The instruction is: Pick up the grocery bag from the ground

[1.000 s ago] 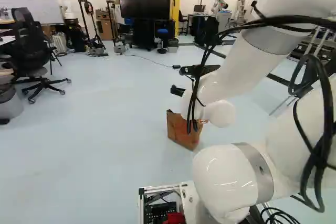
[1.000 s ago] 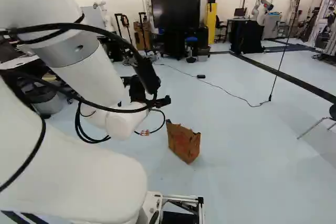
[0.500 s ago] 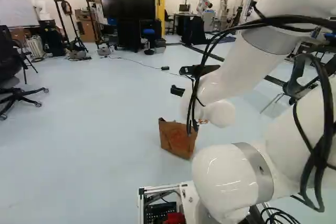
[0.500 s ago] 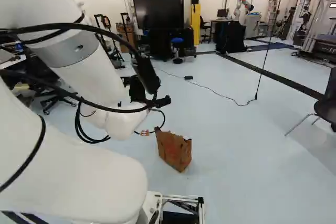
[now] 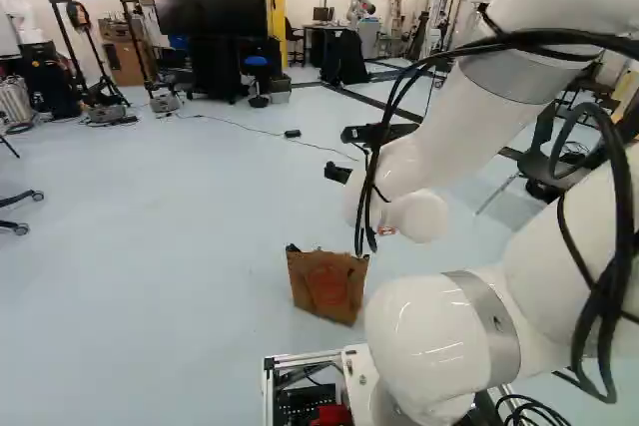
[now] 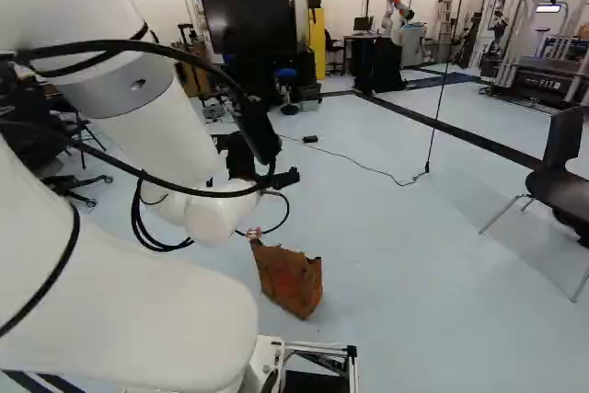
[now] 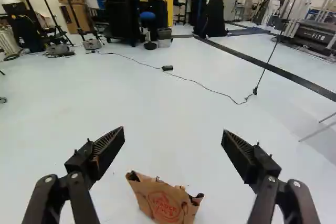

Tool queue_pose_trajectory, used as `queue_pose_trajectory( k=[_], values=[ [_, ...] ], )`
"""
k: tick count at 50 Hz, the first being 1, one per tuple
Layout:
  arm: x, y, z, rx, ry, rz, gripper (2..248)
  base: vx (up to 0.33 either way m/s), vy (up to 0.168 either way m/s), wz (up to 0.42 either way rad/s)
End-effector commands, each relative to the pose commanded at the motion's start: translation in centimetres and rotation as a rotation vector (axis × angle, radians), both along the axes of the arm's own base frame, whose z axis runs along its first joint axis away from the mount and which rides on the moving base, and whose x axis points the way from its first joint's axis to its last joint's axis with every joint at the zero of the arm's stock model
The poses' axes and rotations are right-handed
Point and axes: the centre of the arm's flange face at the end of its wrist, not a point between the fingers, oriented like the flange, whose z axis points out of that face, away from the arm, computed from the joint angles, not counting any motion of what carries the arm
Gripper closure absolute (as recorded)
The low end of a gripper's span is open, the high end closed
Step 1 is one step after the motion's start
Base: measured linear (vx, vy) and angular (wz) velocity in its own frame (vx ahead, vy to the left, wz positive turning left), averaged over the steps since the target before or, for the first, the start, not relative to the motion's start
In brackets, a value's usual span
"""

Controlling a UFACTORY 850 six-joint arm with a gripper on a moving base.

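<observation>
Black and spread wide, the fingers of the gripper point(image 5: 337, 174) hang in the air at the end of the white arm point(image 5: 469, 132). Down on the pale floor point(image 6: 414, 292), well apart from it, stands the brown paper grocery bag point(image 7: 165, 203), its top edge crumpled; the wrist view has it below, in the space between the fingers. Further out, a thin cable point(image 7: 194, 81) snakes over the floor, a dark chair point(image 6: 557, 186) stands at the right of the right base view, and beyond are a big black screen point(image 6: 247, 14) and another robot point(image 6: 394, 20).
</observation>
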Motion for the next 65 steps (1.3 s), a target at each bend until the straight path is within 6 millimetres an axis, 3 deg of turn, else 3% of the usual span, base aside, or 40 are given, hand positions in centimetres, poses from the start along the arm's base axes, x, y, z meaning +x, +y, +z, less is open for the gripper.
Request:
queue_pose_trajectory(
  k=[3,4,36,65],
  values=[
    [0.0,0.0,0.0,0.000,0.000,0.000,3,0.210,-0.034,-0.206],
    [1.0,-0.1,0.1,0.006,0.012,-0.015,3,0.190,-0.014,-0.198],
    [7.5,-0.6,-0.1,0.040,0.113,-0.094,3,0.012,-0.003,-0.012],
    [13.4,-0.5,-4.1,0.047,0.344,-0.096,3,0.000,0.000,0.000]
  ],
)
